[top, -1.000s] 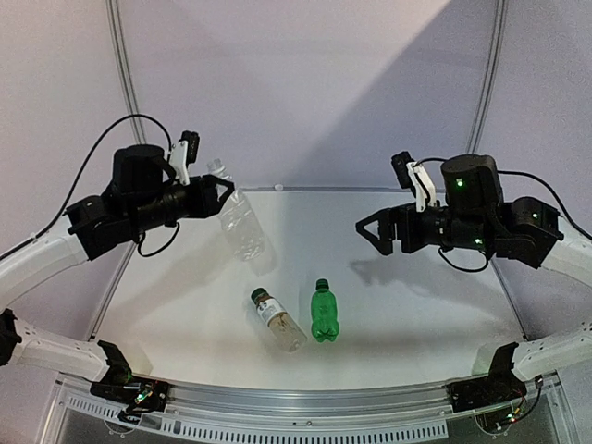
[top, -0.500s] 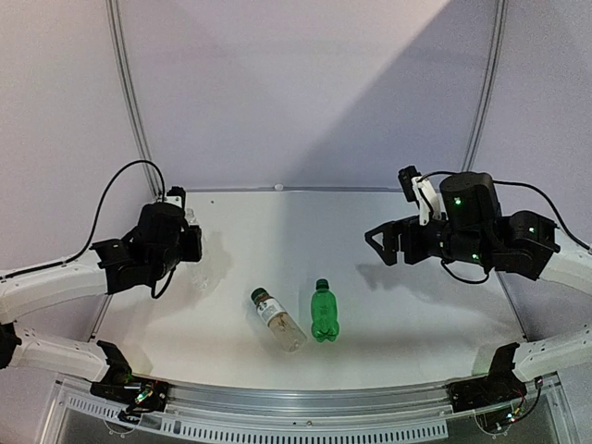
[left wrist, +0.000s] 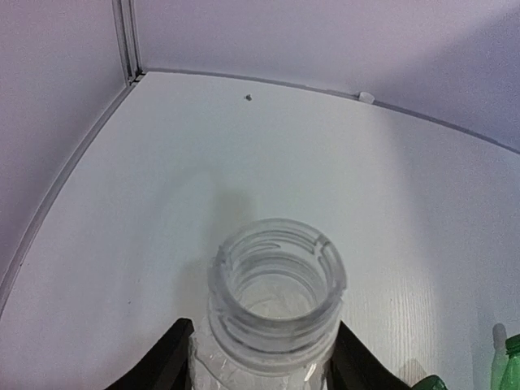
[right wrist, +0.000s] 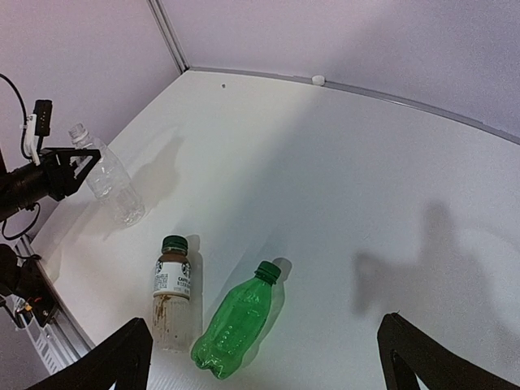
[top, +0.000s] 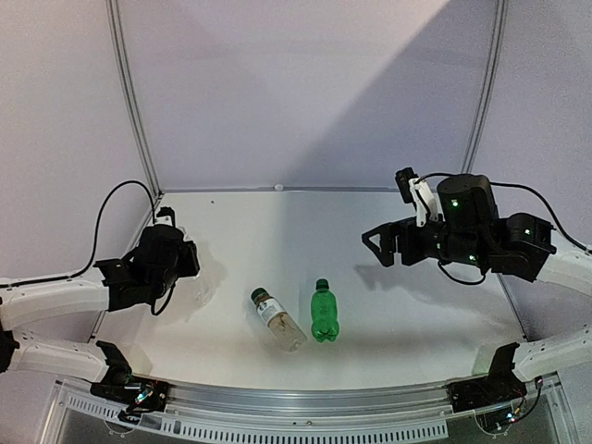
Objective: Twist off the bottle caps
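A clear ribbed bottle (left wrist: 272, 325) sits between my left gripper's (left wrist: 260, 367) fingers, which press against its sides just below the neck. Its threaded mouth (left wrist: 276, 264) is bare, with no cap on it. In the right wrist view that bottle (right wrist: 110, 183) slants down to the table at the left edge, held by the left gripper (right wrist: 80, 168). The green bottle (top: 324, 316) lies mid-table with its dark green cap (top: 321, 284) on. Beside it lies the labelled bottle (top: 279, 324), also wearing a dark cap (top: 260, 296). My right gripper (top: 373, 242) hovers open above the right side, holding nothing.
A small white object (top: 277, 187) lies by the table's back edge, and a dark speck (left wrist: 247, 97) sits near it. Walls enclose the left, back and right sides. A metal rail (top: 296, 402) runs along the near edge.
My left arm has swung down and back from high at the rear left to low over the table's left side, carrying the clear bottle. The right arm drifted slightly.
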Controlling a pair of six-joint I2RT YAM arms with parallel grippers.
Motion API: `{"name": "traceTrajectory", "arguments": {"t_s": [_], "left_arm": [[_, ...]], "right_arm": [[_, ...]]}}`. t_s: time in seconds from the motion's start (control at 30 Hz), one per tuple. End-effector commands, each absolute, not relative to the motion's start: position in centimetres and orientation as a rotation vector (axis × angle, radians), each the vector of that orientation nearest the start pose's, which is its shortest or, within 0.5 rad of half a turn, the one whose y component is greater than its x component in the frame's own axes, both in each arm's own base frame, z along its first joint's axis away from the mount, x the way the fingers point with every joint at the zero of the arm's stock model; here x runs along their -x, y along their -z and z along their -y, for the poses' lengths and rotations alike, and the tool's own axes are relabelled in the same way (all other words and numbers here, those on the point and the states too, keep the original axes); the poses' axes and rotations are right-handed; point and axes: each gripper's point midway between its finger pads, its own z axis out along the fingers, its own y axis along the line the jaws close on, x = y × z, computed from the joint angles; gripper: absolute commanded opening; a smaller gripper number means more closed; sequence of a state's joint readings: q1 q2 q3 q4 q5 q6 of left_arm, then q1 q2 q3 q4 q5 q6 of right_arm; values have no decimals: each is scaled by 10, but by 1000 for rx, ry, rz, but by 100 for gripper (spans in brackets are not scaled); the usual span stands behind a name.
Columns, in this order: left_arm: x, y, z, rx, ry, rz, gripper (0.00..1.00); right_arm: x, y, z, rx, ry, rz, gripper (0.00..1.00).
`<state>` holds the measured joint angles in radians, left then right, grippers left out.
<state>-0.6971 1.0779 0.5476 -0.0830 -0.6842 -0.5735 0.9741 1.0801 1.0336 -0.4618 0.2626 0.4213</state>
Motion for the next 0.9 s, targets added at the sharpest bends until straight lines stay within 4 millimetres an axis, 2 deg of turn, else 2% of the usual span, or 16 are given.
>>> {"name": "traceTrajectory", "arguments": {"t_s": [0.0, 0.2, 0.3, 0.5, 0.73, 0.87], "left_arm": [[-298, -144, 105, 279, 33, -2041, 57], [-295, -152, 110, 261, 68, -2050, 76], [-294, -158, 111, 258, 62, -2052, 82], [-291, -174, 116, 226, 59, -2032, 87], [-290, -188, 121, 216, 80, -2017, 88], [-290, -196, 124, 219, 98, -2015, 88]], "right_arm": [[-235, -271, -272, 445, -583, -2077, 99], [-233, -264, -271, 457, -577, -2089, 99], [-233, -263, -269, 453, -576, -2091, 99], [-232, -260, -268, 450, -575, -2092, 99], [-232, -257, -270, 459, -579, -2101, 99], [-230, -248, -273, 478, -578, -2131, 99]]}}
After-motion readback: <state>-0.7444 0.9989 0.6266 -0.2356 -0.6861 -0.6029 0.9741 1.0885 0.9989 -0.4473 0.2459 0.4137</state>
